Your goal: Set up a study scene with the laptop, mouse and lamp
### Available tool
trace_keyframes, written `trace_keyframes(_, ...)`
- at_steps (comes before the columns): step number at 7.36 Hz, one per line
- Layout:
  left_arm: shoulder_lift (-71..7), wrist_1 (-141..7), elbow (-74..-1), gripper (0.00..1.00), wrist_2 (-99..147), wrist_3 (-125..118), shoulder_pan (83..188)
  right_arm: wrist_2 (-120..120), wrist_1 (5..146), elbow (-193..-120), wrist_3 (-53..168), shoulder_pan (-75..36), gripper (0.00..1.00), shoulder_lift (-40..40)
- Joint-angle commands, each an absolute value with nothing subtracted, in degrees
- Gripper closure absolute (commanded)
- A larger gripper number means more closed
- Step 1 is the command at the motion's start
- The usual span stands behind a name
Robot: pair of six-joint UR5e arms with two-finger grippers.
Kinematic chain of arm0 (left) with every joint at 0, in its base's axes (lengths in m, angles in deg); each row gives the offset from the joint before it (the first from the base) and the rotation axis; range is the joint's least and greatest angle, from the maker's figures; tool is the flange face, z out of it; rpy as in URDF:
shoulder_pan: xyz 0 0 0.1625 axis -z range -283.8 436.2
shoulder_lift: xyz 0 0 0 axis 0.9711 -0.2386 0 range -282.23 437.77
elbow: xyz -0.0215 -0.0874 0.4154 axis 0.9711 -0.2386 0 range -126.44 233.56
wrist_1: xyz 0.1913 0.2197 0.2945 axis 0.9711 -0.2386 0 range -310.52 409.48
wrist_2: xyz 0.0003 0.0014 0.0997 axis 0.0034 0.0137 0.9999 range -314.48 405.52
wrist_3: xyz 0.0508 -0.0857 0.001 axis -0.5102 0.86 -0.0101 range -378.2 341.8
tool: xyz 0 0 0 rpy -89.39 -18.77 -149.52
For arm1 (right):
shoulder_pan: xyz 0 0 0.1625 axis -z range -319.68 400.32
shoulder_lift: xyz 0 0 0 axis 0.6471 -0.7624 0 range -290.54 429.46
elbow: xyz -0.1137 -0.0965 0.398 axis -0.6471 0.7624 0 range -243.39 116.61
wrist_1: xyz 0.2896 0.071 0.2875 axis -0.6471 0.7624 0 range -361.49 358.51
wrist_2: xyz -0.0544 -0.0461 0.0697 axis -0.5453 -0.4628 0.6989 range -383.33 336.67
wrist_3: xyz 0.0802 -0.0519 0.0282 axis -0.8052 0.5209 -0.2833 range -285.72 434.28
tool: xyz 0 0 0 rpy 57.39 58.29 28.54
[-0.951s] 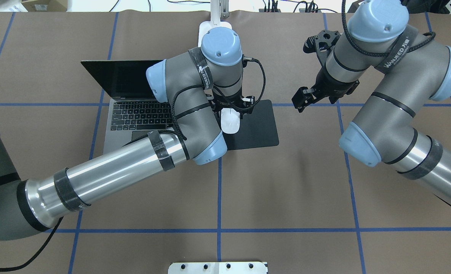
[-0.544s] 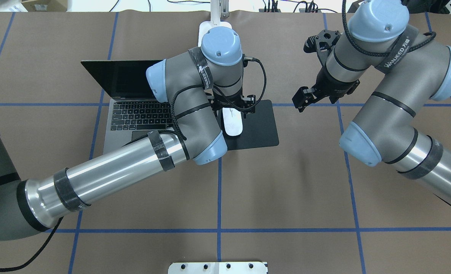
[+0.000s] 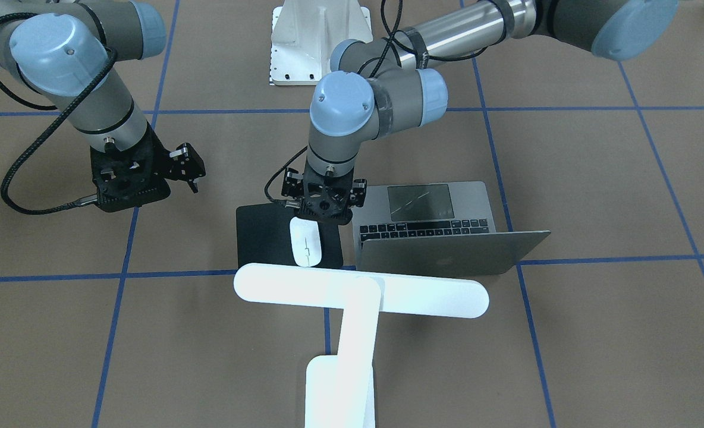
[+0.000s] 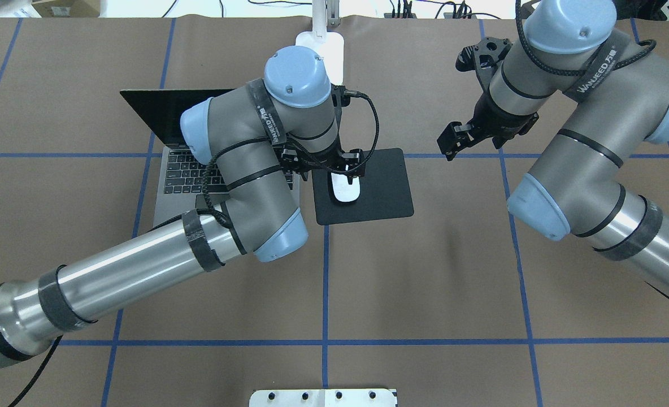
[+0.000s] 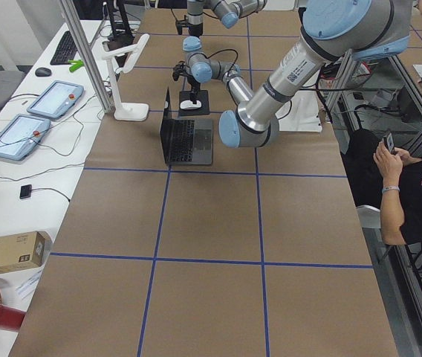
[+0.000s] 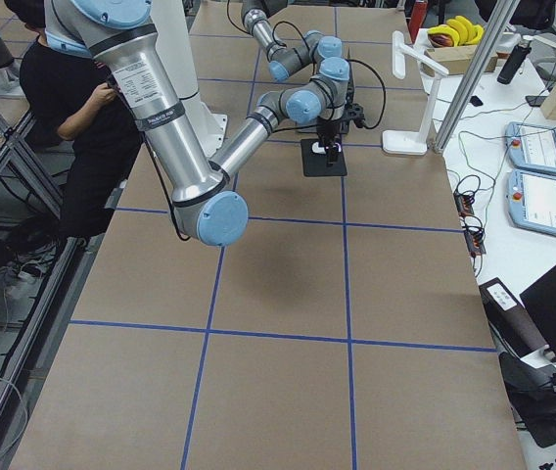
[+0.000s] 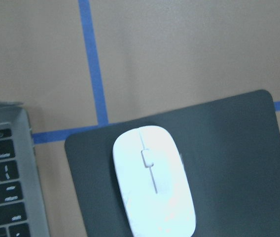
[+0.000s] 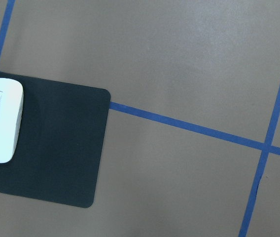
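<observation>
Hovering over small white glossy oval mouse (image 7: 154, 181), left pincer (image 3: 322, 213) holds nothing; jaw spread wide, same for right pincer (image 4: 452, 144). Mouse lies free on flat black square pad (image 4: 385, 186) beside open grey metal laptop (image 3: 435, 223). Likely light, slick shell: grip long sides low, gently.

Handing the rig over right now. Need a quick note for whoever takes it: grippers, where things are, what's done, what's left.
Left gripper: hovers above the mouse, with no fingers on it in the wrist view; wide open.
Right gripper: off to the side over bare table, nothing in it; wide open.
Things: mouse lies on the black mouse pad beside the open laptop; lamp stands on the far side, away from the operator.
Done: all three look placed.
Left: probably just pulling both arms back.
</observation>
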State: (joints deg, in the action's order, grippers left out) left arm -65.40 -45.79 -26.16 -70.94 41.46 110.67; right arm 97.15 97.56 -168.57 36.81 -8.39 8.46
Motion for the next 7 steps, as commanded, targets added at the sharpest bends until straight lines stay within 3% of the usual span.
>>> trace_keyframes(1,-58.9,-33.2,-43.8,0.05,-72.2,38.2,110.8,97.5,97.6,-168.3,38.1,-10.6,0.00,8.5)
trace_keyframes(4,-45.1,-28.3,-60.0,0.04,-72.2,24.1,117.2,103.9,97.6,-168.2,41.1,-22.7,0.00,2.5)
trace_keyframes(7,-36.4,-24.6,-62.2,0.01,-78.5,3.0,132.0,106.7,98.3,-167.8,58.4,-33.8,0.00,-5.3)
